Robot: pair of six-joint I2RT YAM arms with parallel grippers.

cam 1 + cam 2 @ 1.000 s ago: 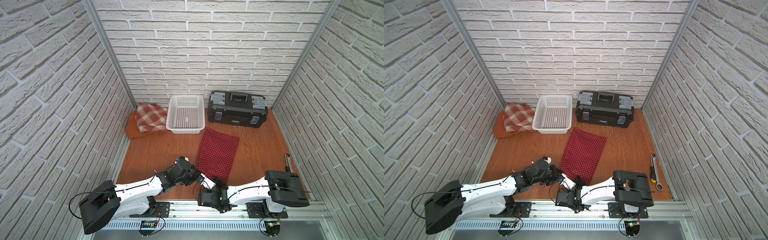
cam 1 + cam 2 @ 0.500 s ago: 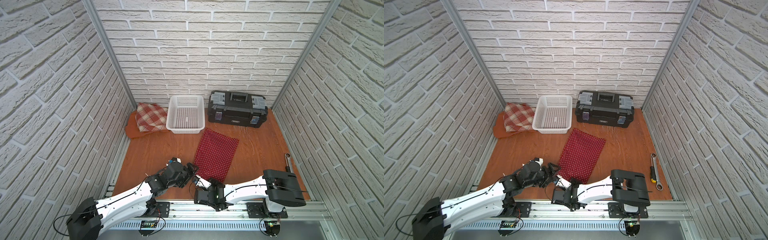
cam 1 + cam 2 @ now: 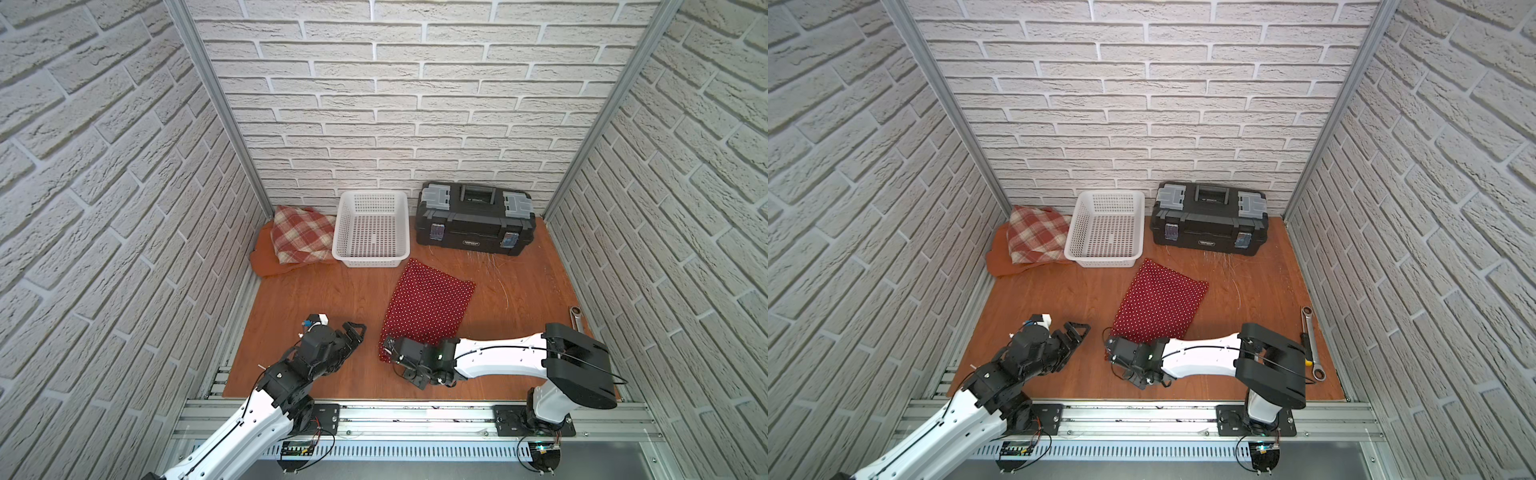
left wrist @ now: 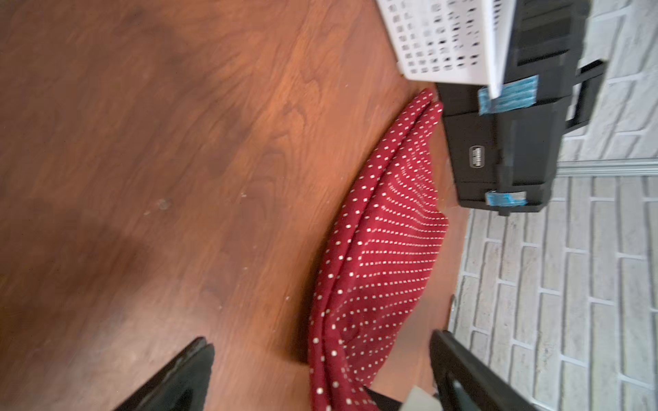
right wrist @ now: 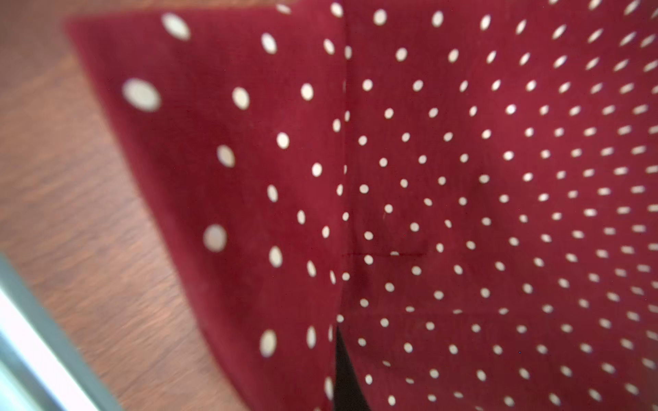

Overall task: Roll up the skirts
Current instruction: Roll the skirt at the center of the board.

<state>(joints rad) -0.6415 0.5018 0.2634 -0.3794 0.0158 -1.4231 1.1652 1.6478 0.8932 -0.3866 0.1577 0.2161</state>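
Wooden floor (image 3: 324, 299) — polka-dot skirt's (image 4: 384, 249) raised corner shows from both wrists.

The left gripper (image 3: 355, 331) let go of the polka-dot skirt (image 3: 428, 307), spread its fingers wide and moved back to the side. The right gripper (image 3: 388, 347) slid over to that near corner and pinched it.
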